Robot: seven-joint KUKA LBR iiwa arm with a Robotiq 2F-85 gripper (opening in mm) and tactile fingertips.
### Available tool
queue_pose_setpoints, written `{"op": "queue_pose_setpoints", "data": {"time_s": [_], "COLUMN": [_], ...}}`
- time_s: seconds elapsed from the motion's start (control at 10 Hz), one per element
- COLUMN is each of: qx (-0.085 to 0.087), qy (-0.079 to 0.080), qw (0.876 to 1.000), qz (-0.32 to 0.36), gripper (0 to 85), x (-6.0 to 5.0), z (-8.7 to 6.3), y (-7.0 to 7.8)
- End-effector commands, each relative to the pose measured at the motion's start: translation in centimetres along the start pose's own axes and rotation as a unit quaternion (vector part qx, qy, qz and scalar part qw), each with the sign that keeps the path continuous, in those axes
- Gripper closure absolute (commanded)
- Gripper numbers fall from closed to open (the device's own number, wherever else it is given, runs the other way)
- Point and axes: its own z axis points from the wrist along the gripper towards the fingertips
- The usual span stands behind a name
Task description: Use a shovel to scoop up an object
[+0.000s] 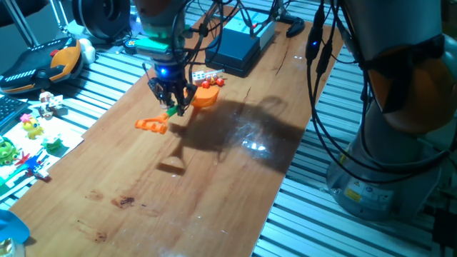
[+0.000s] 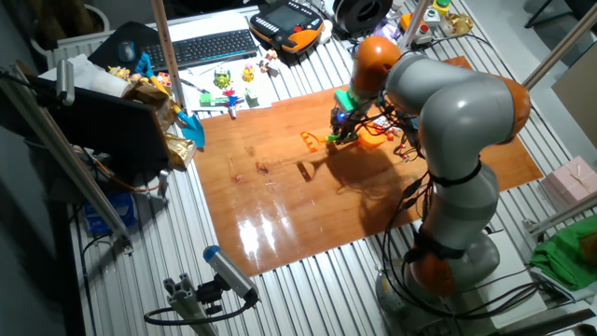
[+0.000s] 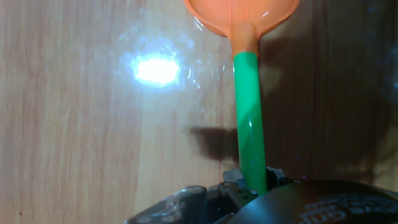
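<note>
My gripper (image 1: 173,96) is shut on the green shaft (image 3: 249,118) of the shovel (image 1: 205,98). The orange scoop blade (image 3: 242,15) points toward the far end of the wooden table (image 1: 178,200), and the orange D-loop end (image 1: 152,125) sticks out toward the near side. The small white die (image 1: 199,75) lies just beyond the blade, with tiny red pieces (image 1: 216,82) beside it. In the hand view the die is out of view. In the other fixed view, the gripper (image 2: 343,126) holds the shovel (image 2: 368,140) near the table's far side. I cannot tell whether the blade touches the table.
A black box (image 1: 232,50) with cables stands just behind the die. Small toys (image 1: 32,128) lie on the slatted bench to the left. A keyboard (image 2: 210,45) and a handheld controller (image 2: 289,23) sit beyond the table in the other fixed view.
</note>
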Motion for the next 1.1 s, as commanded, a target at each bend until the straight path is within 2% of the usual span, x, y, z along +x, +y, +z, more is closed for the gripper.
{"op": "queue_pose_setpoints", "data": {"time_s": [0.0,0.3,0.5,1.0], "qx": [-0.003,-0.010,-0.013,-0.017], "qy": [-0.002,-0.012,-0.010,-0.003], "qw": [1.000,1.000,1.000,1.000], "qz": [-0.001,0.004,-0.001,-0.007], "gripper": [84.3,84.3,84.3,84.3], "x": [-0.2,-0.8,-1.9,-3.4], "z": [0.0,0.2,0.3,0.3], "y": [0.0,-0.4,-0.7,-1.3]}}
